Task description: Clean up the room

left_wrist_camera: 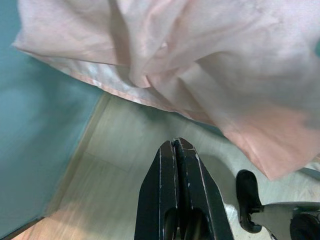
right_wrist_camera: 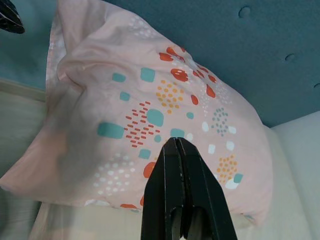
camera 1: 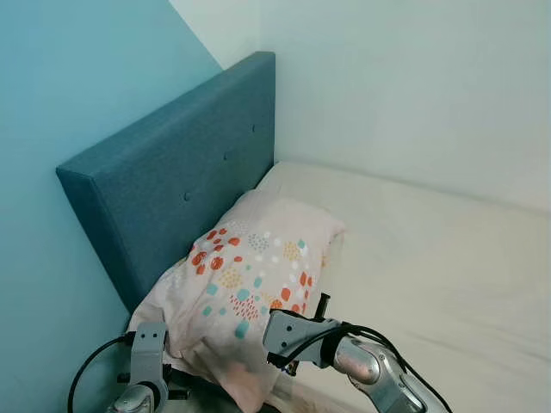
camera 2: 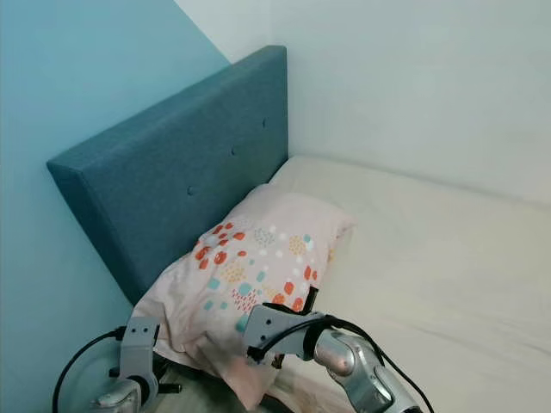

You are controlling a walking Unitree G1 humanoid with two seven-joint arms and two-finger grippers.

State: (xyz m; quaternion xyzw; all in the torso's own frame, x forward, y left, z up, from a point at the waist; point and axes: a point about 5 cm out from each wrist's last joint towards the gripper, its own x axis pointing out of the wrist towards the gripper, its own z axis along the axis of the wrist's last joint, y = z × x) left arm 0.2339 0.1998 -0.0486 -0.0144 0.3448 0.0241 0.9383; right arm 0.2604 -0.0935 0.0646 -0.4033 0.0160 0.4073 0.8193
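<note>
A pink pillow (camera 1: 250, 275) with red, teal and orange spots leans against the blue headboard (camera 1: 172, 181) at the head of the bed. Its lower end hangs over the mattress edge. My right gripper (camera 1: 322, 303) is shut and empty, its tip just in front of the pillow's patterned face (right_wrist_camera: 150, 100). My left gripper (left_wrist_camera: 176, 145) is shut on nothing. It sits low beside the bed, under the pillow's hanging pink underside (left_wrist_camera: 200, 65) and above the floor.
The bare cream mattress (camera 1: 430, 258) stretches to the right, up to a white wall. A teal wall (camera 1: 52, 103) stands close on the left behind the headboard. Light wooden floor (left_wrist_camera: 115, 165) lies in the narrow gap between bed and wall.
</note>
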